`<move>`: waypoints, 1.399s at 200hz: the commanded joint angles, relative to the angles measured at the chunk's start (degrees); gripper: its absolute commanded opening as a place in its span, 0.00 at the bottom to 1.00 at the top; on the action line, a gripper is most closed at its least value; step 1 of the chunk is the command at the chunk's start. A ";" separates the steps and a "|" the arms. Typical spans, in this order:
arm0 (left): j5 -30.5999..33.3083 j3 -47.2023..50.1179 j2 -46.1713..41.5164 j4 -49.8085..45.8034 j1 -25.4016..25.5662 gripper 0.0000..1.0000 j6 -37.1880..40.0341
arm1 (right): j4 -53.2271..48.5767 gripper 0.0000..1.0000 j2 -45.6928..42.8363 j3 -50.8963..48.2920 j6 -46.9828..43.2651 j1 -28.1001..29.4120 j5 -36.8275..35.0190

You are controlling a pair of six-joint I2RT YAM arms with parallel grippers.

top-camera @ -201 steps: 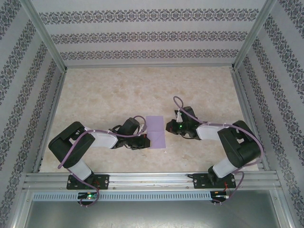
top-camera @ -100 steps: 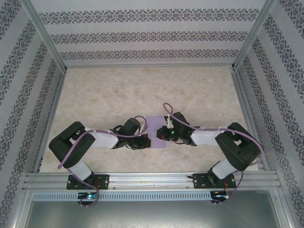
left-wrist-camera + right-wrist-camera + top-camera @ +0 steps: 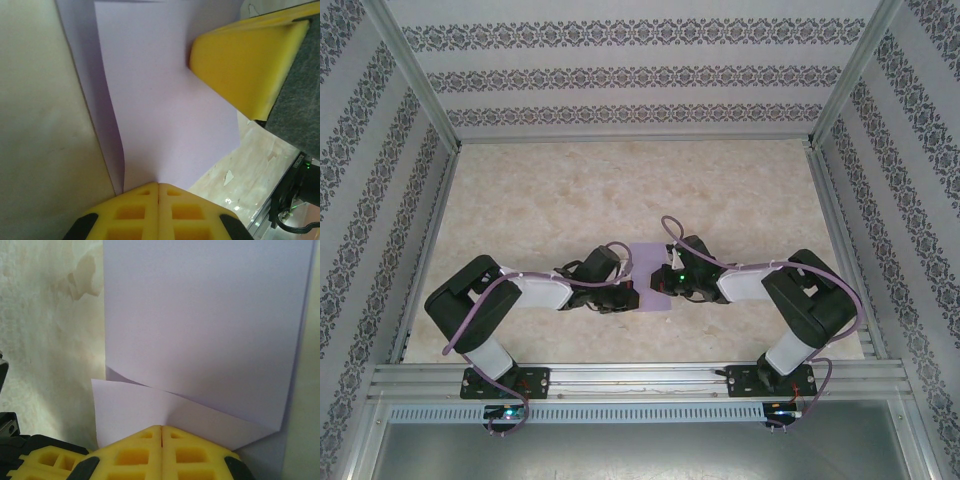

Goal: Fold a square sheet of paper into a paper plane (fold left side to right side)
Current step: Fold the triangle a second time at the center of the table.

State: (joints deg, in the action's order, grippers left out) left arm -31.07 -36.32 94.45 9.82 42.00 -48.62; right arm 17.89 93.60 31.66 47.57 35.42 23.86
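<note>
Paper sheet (image 3: 646, 262), lavender and folded over, lies at centre of table (image 3: 540, 200). Jaws of left gripper (image 3: 159, 187) closed, tips at its 8 o'clock edge; right gripper (image 3: 161, 430) closed too, pressing at 3 o'clock.

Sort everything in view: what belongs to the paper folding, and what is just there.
Part of the job:
lavender paper sheet, lying folded over on itself
left gripper, shut, tips at the paper's edge
right gripper, shut, tips on the paper

Just there:
marbled table
patterned walls
aluminium frame rail
</note>
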 commanded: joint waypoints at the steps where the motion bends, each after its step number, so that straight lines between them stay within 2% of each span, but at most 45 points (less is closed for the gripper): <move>1: 1.91 -2.54 -1.63 -5.06 0.54 0.00 1.16 | -3.75 0.00 3.37 -1.69 -0.87 -0.75 -2.26; 64: -0.81 -6.55 0.79 -3.06 0.54 0.00 1.54 | -0.93 0.00 5.10 -2.87 0.75 -0.71 -0.30; 153: 1.60 -9.02 5.15 -3.57 -0.33 0.00 4.04 | -1.30 0.00 5.10 -3.44 0.57 -0.67 -0.21; 210: 1.80 -5.77 6.71 -3.06 -0.34 0.00 4.10 | -2.37 0.00 5.09 -3.36 0.10 -1.03 -0.21; 280: 0.80 0.46 2.03 -5.51 0.52 0.00 5.71 | -4.33 0.00 5.09 -3.58 -1.46 -3.50 0.84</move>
State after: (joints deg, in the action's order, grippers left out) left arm -30.17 -39.44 97.67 10.70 41.91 -45.01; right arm 23.00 95.81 30.85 48.03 33.47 28.36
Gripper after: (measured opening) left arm 0.051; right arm 0.045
